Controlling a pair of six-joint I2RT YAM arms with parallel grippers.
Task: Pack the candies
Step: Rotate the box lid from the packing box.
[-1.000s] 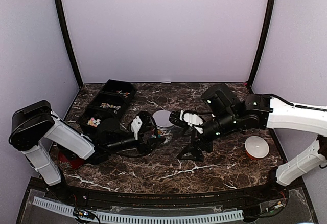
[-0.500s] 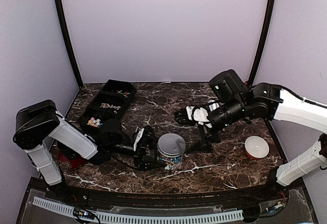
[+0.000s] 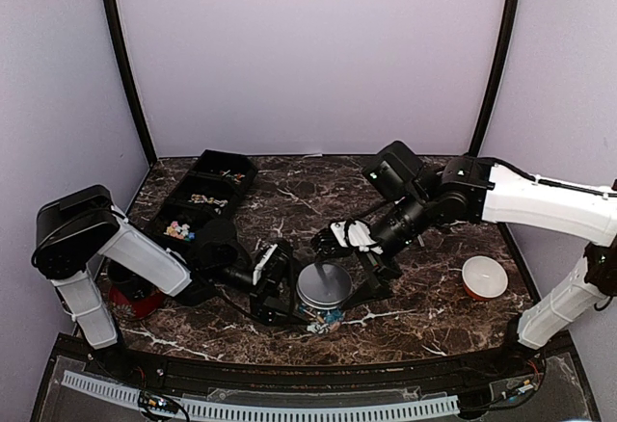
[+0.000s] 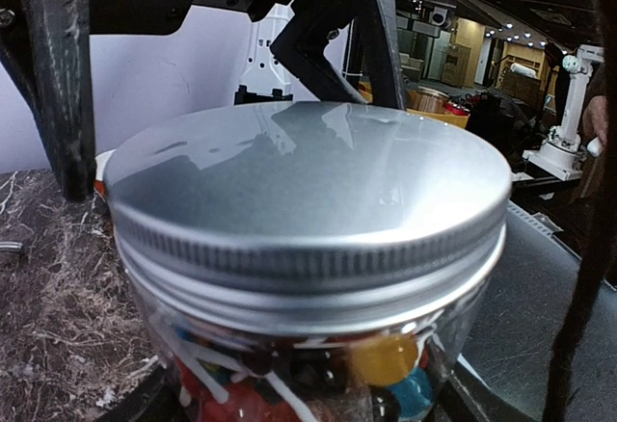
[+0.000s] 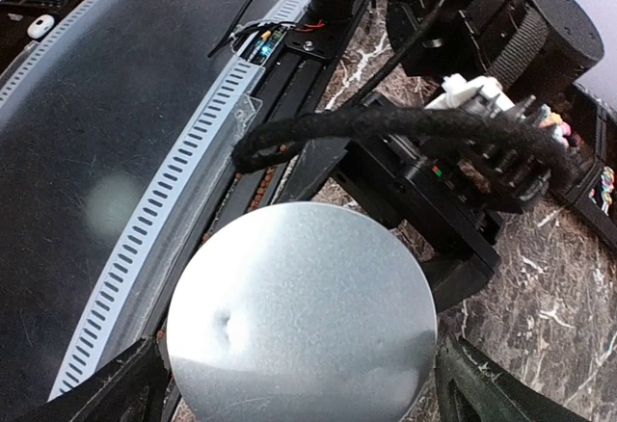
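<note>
Marble-patterned table (image 3: 434, 321), lilac walls on three sides.

Far left: black compartment tray (image 3: 214, 184), loose sweets showing in its sections.

Left gripper (image 3: 301, 299): lying low over the table, clamped around the glass jar (image 3: 323, 299) at a partly wide spread. It has drawn the jar forward from mid-table to a spot near the front edge over the last second, and it now holds it there.

Jar: upright, silver lid (image 4: 308, 181) seated on top. The candies (image 4: 386, 359) are inside, mixed colours packed against the glass below the threads (level hidden by the lid band).

Right gripper (image 5: 301, 398): it had lifted away toward the back half a second ago and is now back directly above the lid. Fingers are at full spread, one on each side of the lid rim, gripping nothing; whether they touch the rim I cannot tell.

Far right: white bowl (image 3: 484, 276), well apart from the action.

Reading: filling looks finished. With the jar braced from the left, the step in hand is probably closing on the lid to tighten it.
</note>
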